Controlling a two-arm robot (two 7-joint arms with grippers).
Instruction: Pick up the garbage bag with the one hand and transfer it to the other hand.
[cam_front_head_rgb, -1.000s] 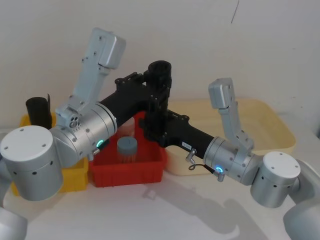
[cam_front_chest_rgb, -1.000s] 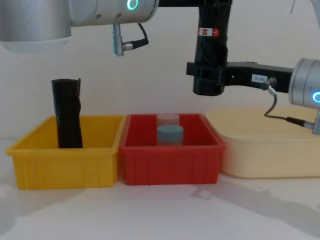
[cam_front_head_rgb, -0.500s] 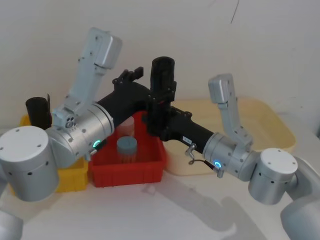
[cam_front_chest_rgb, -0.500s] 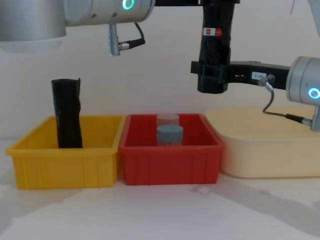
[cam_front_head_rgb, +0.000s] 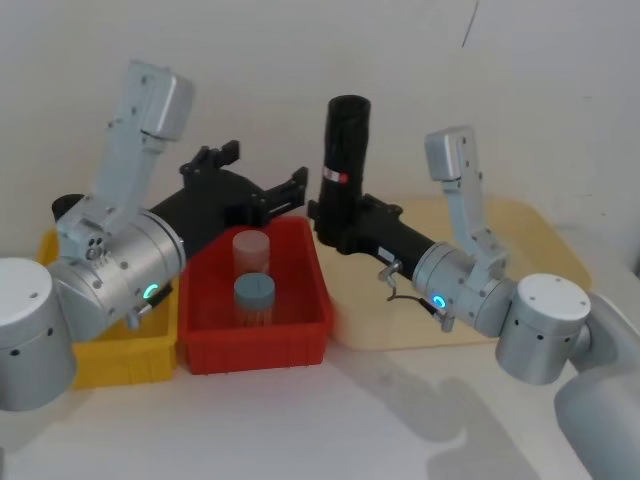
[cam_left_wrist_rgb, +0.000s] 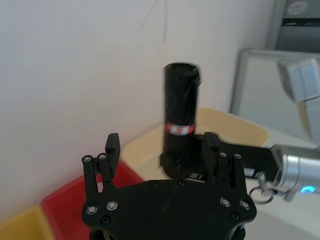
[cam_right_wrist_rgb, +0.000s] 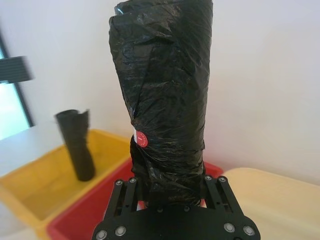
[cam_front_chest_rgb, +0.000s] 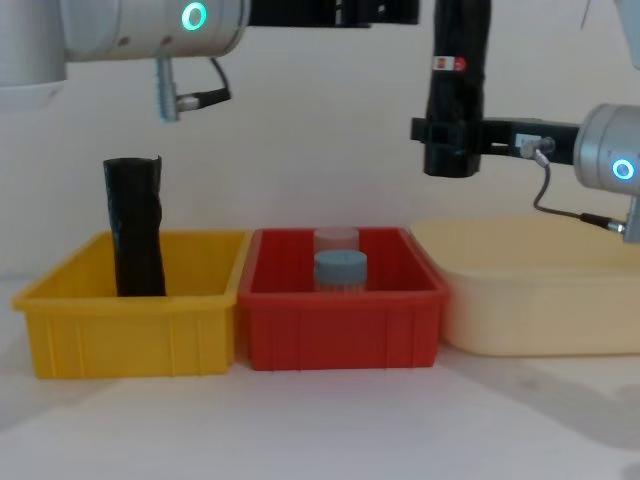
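**Handover in mid-air:** The garbage bag (cam_front_head_rgb: 343, 150) is held upright above the table. It is clamped near its lower end between the fingers of the right gripper (cam_front_head_rgb: 335, 222), on the blue-ringed arm. The red-and-white label band is seen just above the grip.

At the bag's 9 o'clock in the head view, the left gripper (cam_front_head_rgb: 260, 170), on the green-ringed arm, is shown with its fingers spread. Nothing is held between them, and they are apart from the bag.

The transfer is judged all but complete, as the bag is carried by the receiving hand alone. A steady hold by the right gripper is called for next, with the left arm kept clear so the roll is not knocked.

Below, at the bag's 7 o'clock, a red bin (cam_front_head_rgb: 300, 325) with two jars (cam_front_head_rgb: 253, 265) is set beside a yellow bin (cam_front_head_rgb: 130, 355), in which a plain black roll (cam_front_chest_rgb: 135, 230) is stood. A cream tray (cam_front_chest_rgb: 540, 300) is placed at 5 o'clock.
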